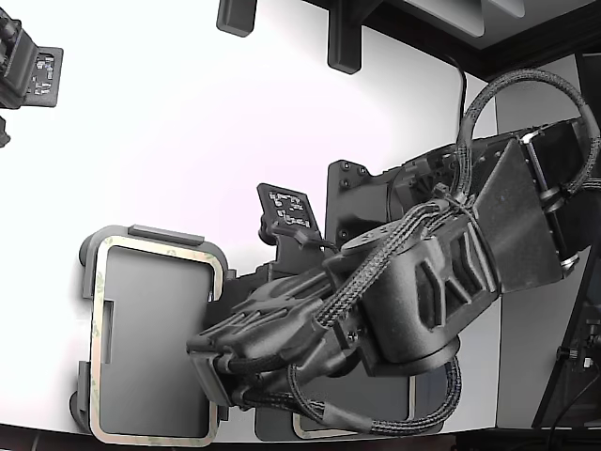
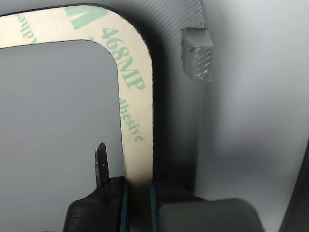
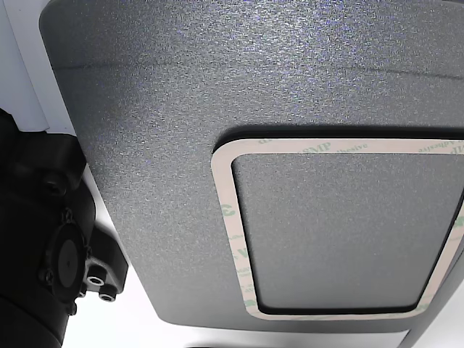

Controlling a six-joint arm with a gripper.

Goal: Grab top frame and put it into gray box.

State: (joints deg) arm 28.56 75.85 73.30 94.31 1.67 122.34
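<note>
The gray box (image 1: pixel 150 352) lies at the lower left of the exterior view, on the white table. The top frame (image 1: pixel 160 247), thin and beige with green print, sits along the box's rim line. My gripper (image 1: pixel 208 349) reaches in from the exterior view's right, over the box's right side. In the wrist view my gripper (image 2: pixel 137 198) is shut on one long side of the frame (image 2: pixel 137 82), the strip pinched between the two pads. The box floor (image 2: pixel 58 121) shows through the frame's open centre, and a raised tab (image 2: pixel 198 53) stands just outside it.
A dark mat (image 3: pixel 145 145) carries another frame (image 3: pixel 226 217); its edge (image 1: pixel 315 430) peeks out under my arm. A black marker plate (image 1: pixel 286 211) is mounted on my arm at the gripper. Black fixtures (image 1: pixel 343 38) line the table's far side, one more (image 1: pixel 28 70) at the upper left.
</note>
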